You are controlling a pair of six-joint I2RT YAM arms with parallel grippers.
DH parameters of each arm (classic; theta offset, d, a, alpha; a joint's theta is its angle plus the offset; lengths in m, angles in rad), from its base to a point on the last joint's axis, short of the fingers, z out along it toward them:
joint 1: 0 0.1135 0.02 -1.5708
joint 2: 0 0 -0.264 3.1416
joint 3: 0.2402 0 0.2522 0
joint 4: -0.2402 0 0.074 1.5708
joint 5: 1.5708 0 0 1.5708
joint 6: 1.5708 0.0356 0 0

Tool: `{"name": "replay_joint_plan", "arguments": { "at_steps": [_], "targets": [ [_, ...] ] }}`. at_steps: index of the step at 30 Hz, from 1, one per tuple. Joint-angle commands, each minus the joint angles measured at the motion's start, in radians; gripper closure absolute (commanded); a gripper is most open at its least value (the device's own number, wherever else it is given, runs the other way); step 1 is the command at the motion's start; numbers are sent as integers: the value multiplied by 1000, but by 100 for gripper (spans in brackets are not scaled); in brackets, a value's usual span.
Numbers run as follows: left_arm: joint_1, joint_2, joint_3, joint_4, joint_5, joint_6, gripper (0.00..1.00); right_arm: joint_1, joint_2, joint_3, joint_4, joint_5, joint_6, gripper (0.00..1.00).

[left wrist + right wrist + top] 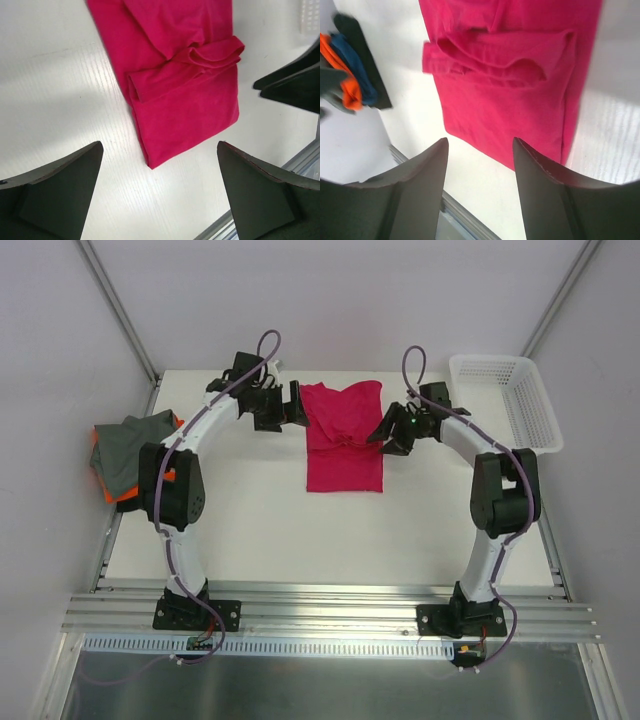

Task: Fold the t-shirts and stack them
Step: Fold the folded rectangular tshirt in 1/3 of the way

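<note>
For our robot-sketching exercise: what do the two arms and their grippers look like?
The left arm and right arm have white links, black joints and a looping purple cable. The left gripper and right gripper each carry two black wedge-shaped fingers.

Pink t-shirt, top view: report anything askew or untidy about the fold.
The pink t-shirt lies folded in a narrow strip, but not cleanly: a loose, bunched ridge of cloth crosses its middle and pokes out past the strip's side edge, so the sides do not run straight.
</note>
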Motion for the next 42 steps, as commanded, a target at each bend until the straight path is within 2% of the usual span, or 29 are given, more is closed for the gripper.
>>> {"name": "replay_joint_plan", "arguments": {
  "at_steps": [1,10,18,25,32,37,42],
  "targets": [
    [13,-101,-11,-43,-46,60,1,55,-30,3,-70,19,-136,43],
    [45,-140,-10,-65,-87,88,1,145,98,98,-39,-13,-99,44],
    [84,-135,-31,-80,-92,105,1,126,256,222,-14,-33,-53,46],
    [85,-127,-57,-81,-101,110,1,105,308,335,45,-8,-22,46],
    [85,-160,-125,-81,-115,126,1,69,389,555,71,35,-16,46],
    [80,-161,-143,-81,-103,122,1,69,405,621,108,61,-15,46],
    [79,-166,-131,-89,-90,105,1,53,262,524,65,44,-53,46]
  ]
}}
